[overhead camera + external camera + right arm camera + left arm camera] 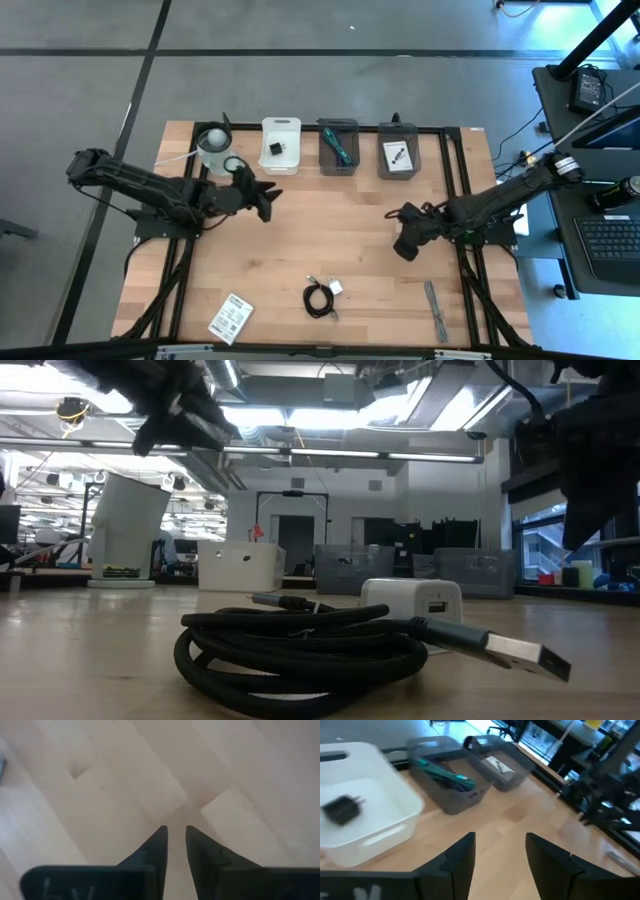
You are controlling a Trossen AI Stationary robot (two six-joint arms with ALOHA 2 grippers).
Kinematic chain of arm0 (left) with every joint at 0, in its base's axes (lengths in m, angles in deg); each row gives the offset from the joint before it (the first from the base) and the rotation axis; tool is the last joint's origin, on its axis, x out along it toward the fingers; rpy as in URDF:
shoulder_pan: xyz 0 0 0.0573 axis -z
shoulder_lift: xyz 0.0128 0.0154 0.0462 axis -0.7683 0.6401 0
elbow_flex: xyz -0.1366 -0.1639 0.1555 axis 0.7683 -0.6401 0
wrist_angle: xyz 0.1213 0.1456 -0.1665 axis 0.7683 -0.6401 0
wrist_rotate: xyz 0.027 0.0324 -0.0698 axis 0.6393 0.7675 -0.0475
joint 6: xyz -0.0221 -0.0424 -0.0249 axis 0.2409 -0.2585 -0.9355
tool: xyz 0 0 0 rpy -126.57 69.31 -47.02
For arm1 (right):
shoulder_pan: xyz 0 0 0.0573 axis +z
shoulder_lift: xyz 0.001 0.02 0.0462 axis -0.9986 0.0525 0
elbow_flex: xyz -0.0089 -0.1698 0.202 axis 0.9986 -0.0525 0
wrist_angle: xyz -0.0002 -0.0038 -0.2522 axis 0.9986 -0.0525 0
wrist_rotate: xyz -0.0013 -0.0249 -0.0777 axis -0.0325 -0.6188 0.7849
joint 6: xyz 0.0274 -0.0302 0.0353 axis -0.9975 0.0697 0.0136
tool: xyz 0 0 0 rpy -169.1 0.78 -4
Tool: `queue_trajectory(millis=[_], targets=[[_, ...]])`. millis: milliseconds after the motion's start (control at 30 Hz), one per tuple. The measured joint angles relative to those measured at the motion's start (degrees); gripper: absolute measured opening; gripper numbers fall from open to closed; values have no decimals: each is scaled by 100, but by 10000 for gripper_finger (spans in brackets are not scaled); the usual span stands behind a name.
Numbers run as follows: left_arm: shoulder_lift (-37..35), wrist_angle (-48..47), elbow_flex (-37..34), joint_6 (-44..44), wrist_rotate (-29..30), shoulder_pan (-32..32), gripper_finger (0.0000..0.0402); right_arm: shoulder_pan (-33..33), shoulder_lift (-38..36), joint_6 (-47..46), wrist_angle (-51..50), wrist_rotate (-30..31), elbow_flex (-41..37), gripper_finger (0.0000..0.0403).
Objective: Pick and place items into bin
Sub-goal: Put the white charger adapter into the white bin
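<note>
My left gripper (266, 202) hovers open over bare wood just near of the white bin (281, 145); in its wrist view the gripper (500, 851) faces that bin and the small black cube (340, 810) lying in it. The middle grey bin (445, 780) holds teal strips (442, 771), and the right grey bin (397, 150) holds a white card (498, 765). My right gripper (404, 246) is slightly open above bare table right of centre, seen as (176, 832) in its wrist view. A black coiled cable (319, 299) with a white adapter (412, 600) lies near the near edge. A white printed card (231, 318) lies flat at the near left.
A white cup (213, 148) stands left of the white bin, close behind my left arm. Grey metal strips (435, 308) lie at the near right. Bare wood spans the table's middle between both grippers. A desk with a keyboard (608, 240) stands beyond the right edge.
</note>
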Motion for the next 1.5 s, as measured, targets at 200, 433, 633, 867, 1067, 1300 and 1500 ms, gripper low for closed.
queue_trajectory(millis=[200, 433, 633, 867, 1067, 1300, 1500], targets=[[1507, -20, 1150, 831, -58, 175, 168, -392, -355, 615, -4, -1, -375, 51], [3052, -964, 2877, 2306, -1128, 124, 168, -590, -728, 1130, 33, -150, -684, 35], [4168, -2360, 4420, 3200, -1374, 127, 168, -588, -911, 1460, -9, -165, -756, 29], [5206, -2752, 5627, 4946, -1948, 142, 168, -588, -930, 1642, 2, -165, -756, 29], [5794, -2870, 6079, 6495, -2877, 300, 168, -588, -932, 1649, 22, -167, -756, 29], [6185, -2873, 6090, 7069, -3048, 494, 168, -588, -930, 1775, 35, -171, -756, 29], [6408, -2602, 6090, 6936, -3172, 662, 168, -588, -930, 1784, 35, -172, -756, 29]])
